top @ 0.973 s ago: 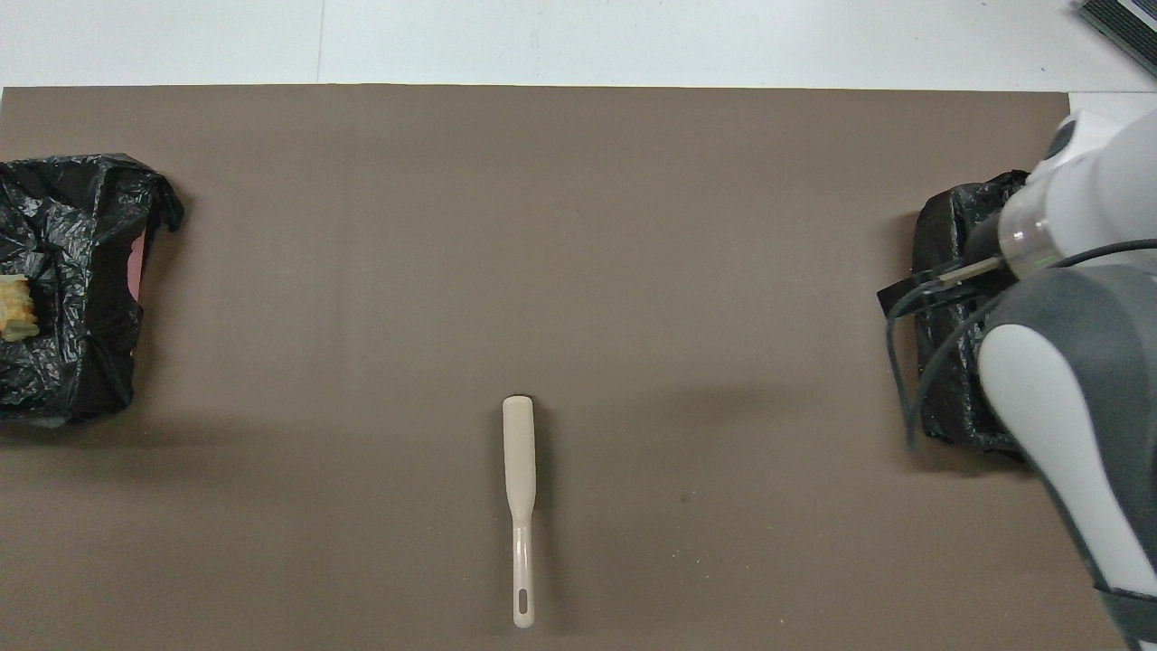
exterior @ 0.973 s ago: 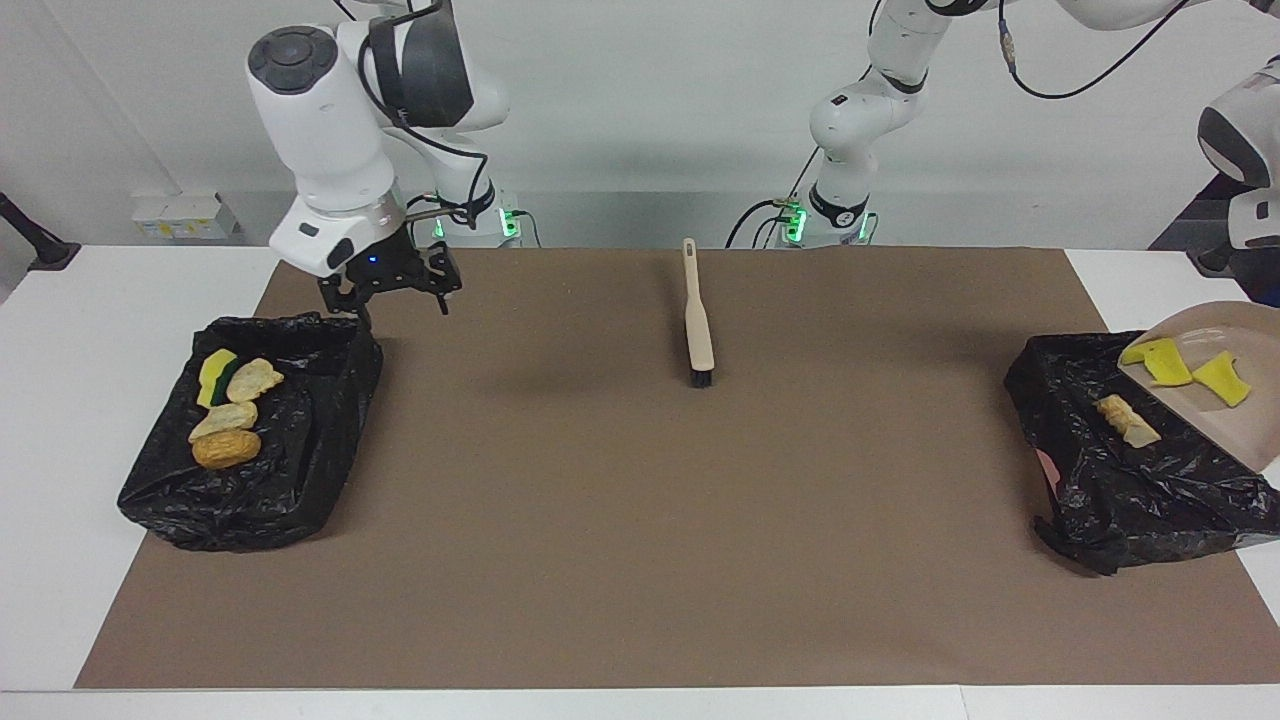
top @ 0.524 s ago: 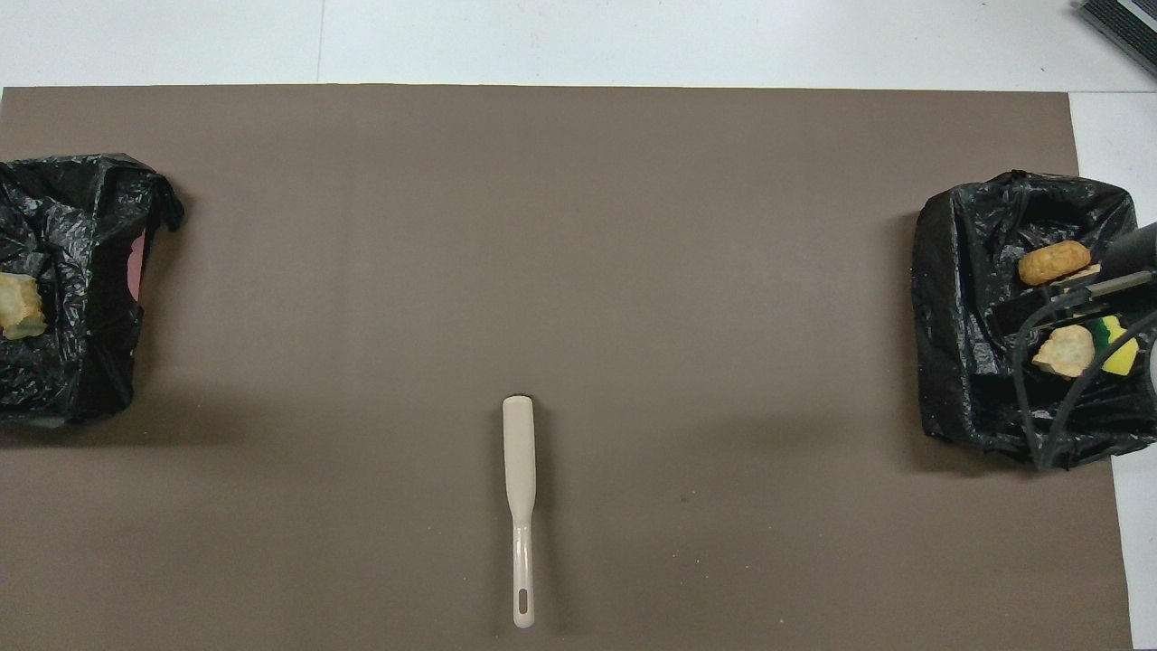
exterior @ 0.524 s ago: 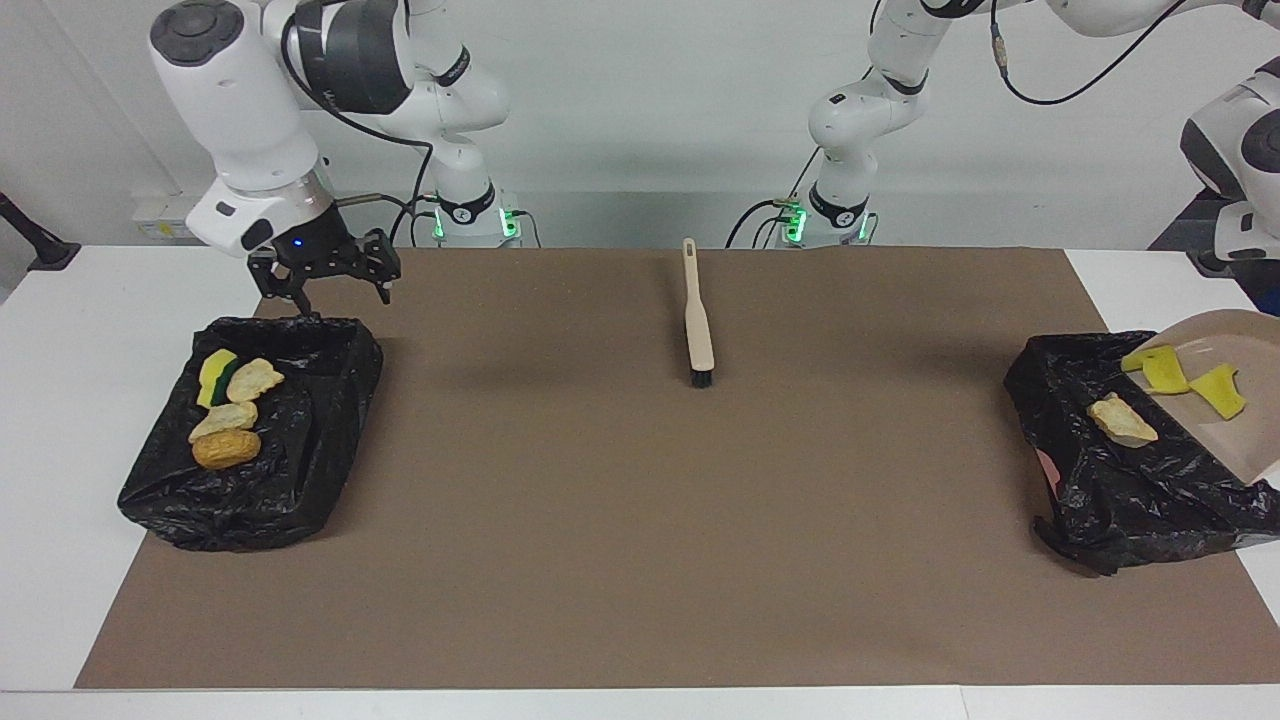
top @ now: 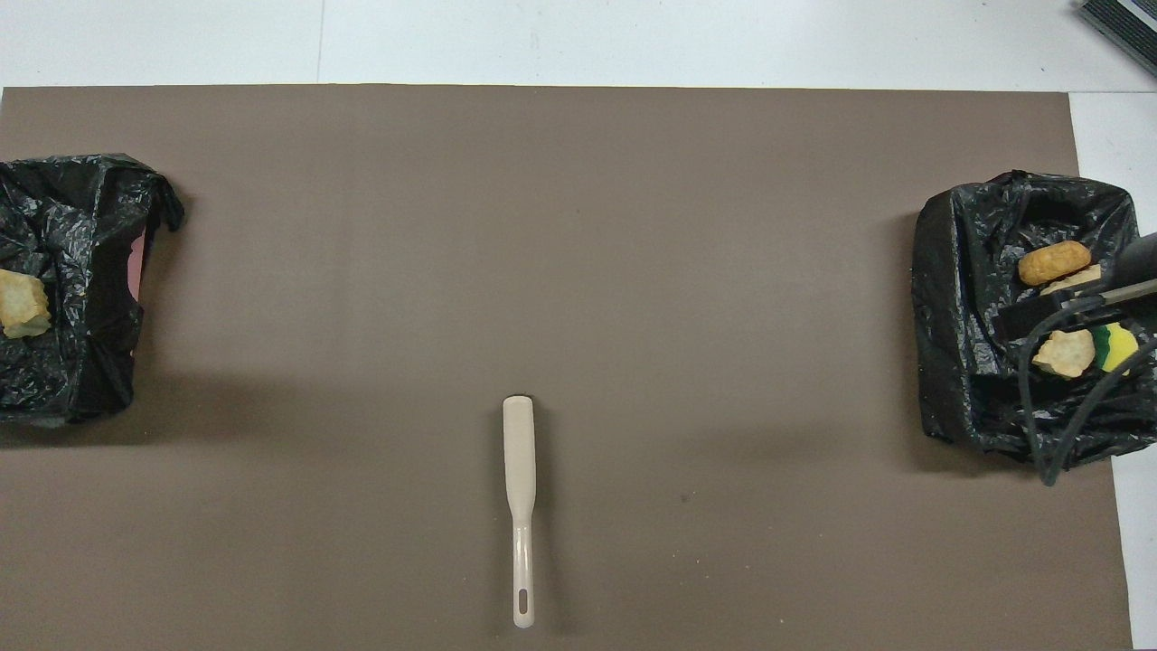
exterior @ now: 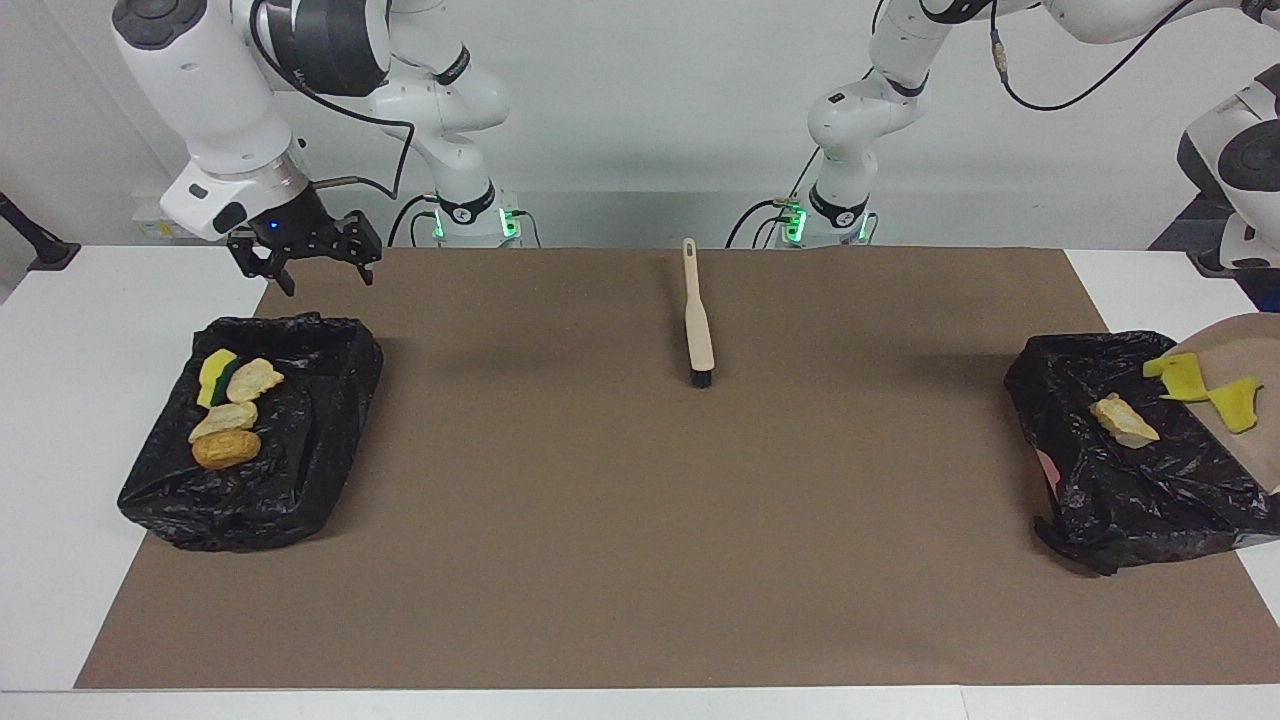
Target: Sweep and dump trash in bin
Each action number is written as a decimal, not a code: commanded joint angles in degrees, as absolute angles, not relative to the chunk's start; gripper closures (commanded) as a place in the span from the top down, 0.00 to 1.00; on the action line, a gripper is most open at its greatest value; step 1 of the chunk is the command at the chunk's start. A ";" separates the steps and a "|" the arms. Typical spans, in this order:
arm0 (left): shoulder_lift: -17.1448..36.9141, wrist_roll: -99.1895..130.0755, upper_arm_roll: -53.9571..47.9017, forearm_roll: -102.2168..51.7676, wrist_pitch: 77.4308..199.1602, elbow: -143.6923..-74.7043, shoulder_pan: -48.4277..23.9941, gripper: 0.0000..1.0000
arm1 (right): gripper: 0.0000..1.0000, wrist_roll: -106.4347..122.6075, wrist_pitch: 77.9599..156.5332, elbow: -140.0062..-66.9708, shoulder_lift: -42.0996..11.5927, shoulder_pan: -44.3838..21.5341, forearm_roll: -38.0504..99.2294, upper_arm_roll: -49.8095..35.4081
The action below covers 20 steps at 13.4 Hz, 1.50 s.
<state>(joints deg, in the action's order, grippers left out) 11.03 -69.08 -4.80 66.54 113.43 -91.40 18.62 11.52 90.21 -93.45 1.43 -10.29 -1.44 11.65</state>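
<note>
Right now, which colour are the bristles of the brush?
Black, on the beige brush; the facing view shows its bristles best.

Robot lab, bare white wall (exterior: 640, 100), cabled arms

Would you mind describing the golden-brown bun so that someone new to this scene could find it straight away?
Start at the black-lined bin at the right arm's end of the brown mat. Four scraps lie in a row inside it, and the golden-brown bun is the one farthest from the robots. It alone is rounded and evenly browned; its neighbours are pale bread chunks and a yellow-and-green sponge.
</note>
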 commanded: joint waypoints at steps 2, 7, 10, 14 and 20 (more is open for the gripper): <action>12.04 -66.10 -3.96 71.53 107.43 -89.56 15.30 0.00 | 1.00 10.11 90.26 -93.78 1.76 -10.02 -2.11 11.95; 14.24 -64.78 -4.13 65.52 96.24 -82.45 11.16 0.00 | 1.00 4.84 89.21 -91.86 1.85 -4.95 -1.23 7.50; 13.80 -64.60 -3.43 48.74 95.28 -79.63 11.78 0.00 | 1.00 4.75 88.86 -91.23 1.93 -1.93 -1.14 4.48; 13.01 -58.03 -2.81 32.03 93.44 -79.19 13.01 0.00 | 1.00 4.92 89.12 -91.58 2.20 -2.28 -1.32 4.57; 7.83 -27.11 -4.22 16.62 89.65 -84.45 7.76 0.00 | 1.00 4.92 89.12 -91.58 2.20 -2.46 -1.32 4.57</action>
<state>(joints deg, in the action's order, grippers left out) 10.55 -33.86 -4.57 18.83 90.35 -81.08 10.96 5.88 90.06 -91.70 1.75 -3.06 -1.46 5.22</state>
